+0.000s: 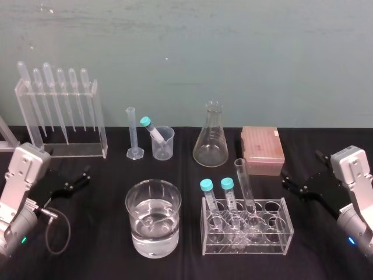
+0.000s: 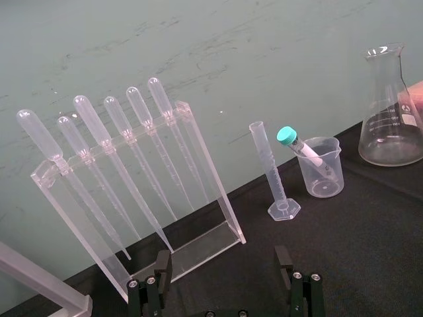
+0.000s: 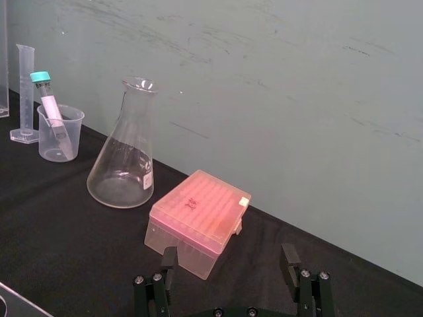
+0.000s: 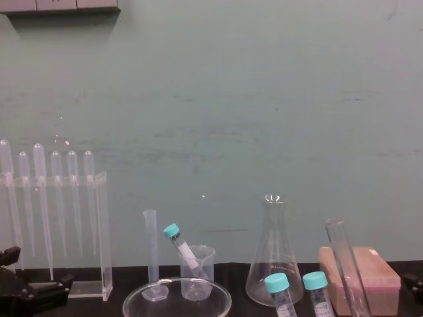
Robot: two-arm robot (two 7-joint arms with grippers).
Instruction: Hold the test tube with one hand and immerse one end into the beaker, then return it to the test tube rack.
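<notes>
We are looking down on a black table (image 1: 326,256). The test tube (image 1: 245,189) is standing slightly tilted in a clear rack (image 1: 274,242) at front right, beside two teal-capped tubes (image 1: 217,195). The beaker (image 1: 133,216), partly filled with clear liquid, is sitting just left of the rack. Behind them we are seeing a pipette stand (image 1: 61,116), a cylinder (image 1: 133,134), a cup (image 1: 165,146) with a capped tube (image 1: 151,129) leaning in it, a flask (image 1: 210,140) and a pink box (image 1: 263,150). The left gripper (image 1: 78,177) and right gripper (image 1: 289,179) are hovering at the table's sides, fingers apart, touching nothing.
</notes>
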